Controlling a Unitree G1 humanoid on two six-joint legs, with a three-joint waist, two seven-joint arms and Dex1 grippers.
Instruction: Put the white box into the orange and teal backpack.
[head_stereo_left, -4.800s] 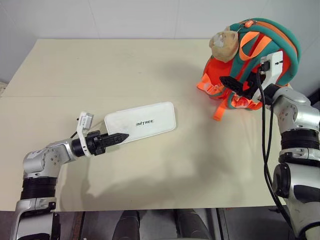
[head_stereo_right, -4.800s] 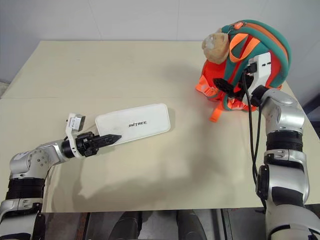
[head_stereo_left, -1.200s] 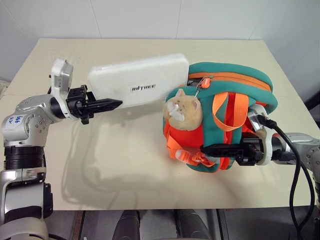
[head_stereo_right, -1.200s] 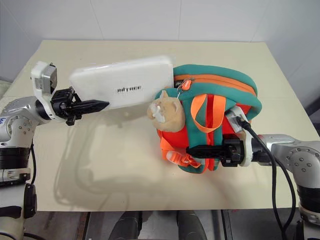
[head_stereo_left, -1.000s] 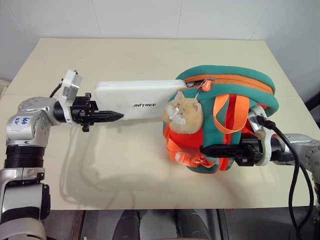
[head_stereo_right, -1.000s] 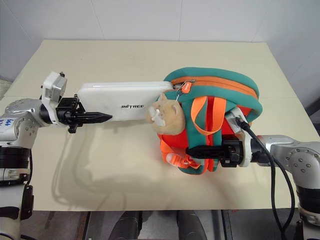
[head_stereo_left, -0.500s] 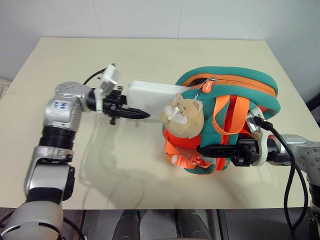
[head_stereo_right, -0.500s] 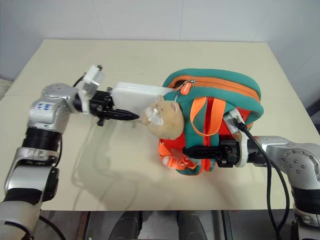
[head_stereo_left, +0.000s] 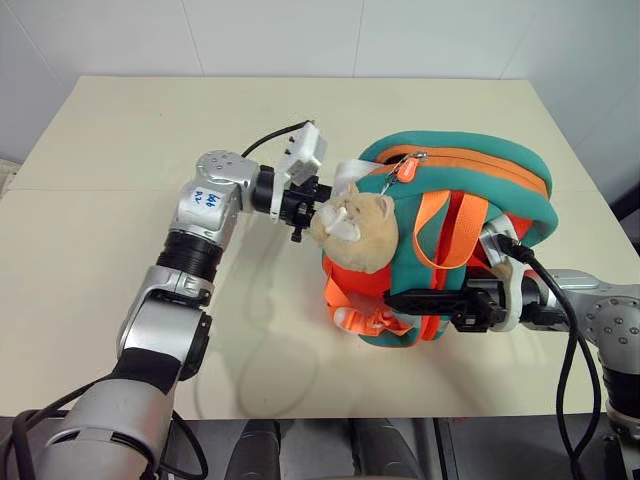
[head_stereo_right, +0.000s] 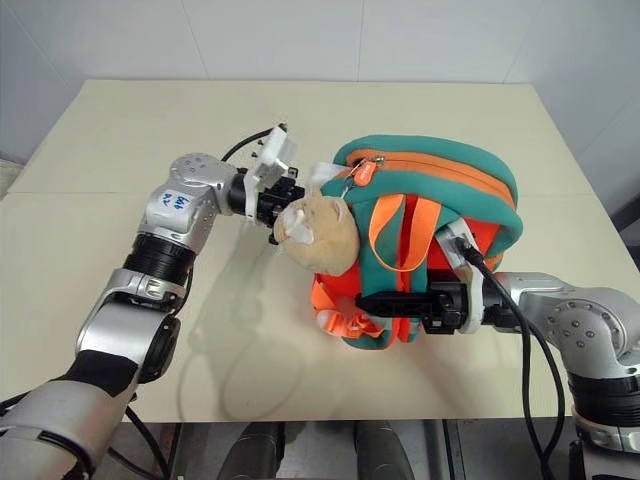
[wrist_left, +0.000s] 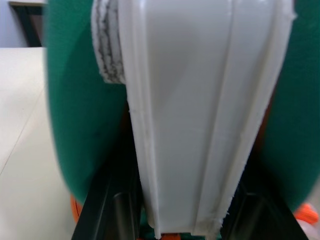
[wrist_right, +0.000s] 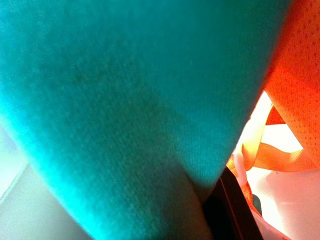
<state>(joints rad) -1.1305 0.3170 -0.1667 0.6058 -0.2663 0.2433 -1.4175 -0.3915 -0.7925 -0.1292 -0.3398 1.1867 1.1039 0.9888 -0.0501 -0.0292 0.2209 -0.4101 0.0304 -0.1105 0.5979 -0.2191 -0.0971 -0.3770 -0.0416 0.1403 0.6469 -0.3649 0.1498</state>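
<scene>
The left gripper (wrist_left: 172, 220) clamps the flat white plastic box (wrist_left: 200, 110), a black finger on each broad face. Most of the box lies inside the opening of the small orange and teal backpack (head_stereo_left: 470, 190); its near end (head_stereo_left: 350, 168) protrudes beside the tan plush cat toy (head_stereo_left: 355, 232). The right gripper (head_stereo_left: 400, 300) appears clenched on the backpack's teal strap. The backpack rests on the beige table (head_stereo_left: 150, 130).

White box (wrist_left: 200, 120) mostly inside the upright orange-teal backpack (head_stereo_left: 470, 200)
</scene>
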